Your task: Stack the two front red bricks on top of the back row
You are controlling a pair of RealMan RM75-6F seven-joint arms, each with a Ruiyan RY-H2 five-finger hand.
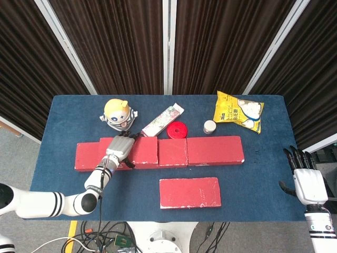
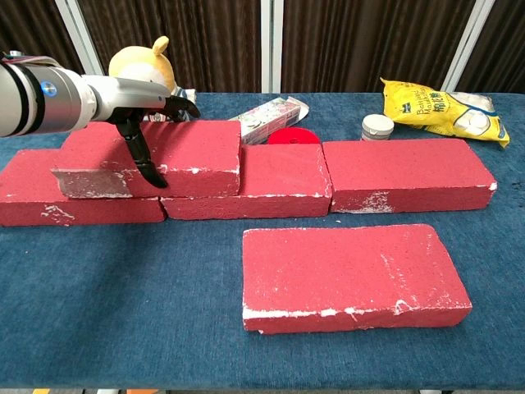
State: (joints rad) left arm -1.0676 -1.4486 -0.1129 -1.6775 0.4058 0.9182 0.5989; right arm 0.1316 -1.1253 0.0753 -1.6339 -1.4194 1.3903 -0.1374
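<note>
A blue worktop (image 1: 63, 110) stood before dark curtains (image 1: 121, 42). Five red bricks showed: three in the back row (image 2: 406, 174), a stacked brick (image 2: 193, 152) on its left end, gripped by the left robot hand (image 2: 139, 111), and a front brick (image 2: 349, 275) lying alone on open cloth. The right robot hand (image 1: 307, 179), fingers apart and holding nothing, hung off the right edge.

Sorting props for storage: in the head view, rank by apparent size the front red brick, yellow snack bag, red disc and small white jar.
Largest to smallest:
1. front red brick
2. yellow snack bag
3. red disc
4. small white jar
</note>
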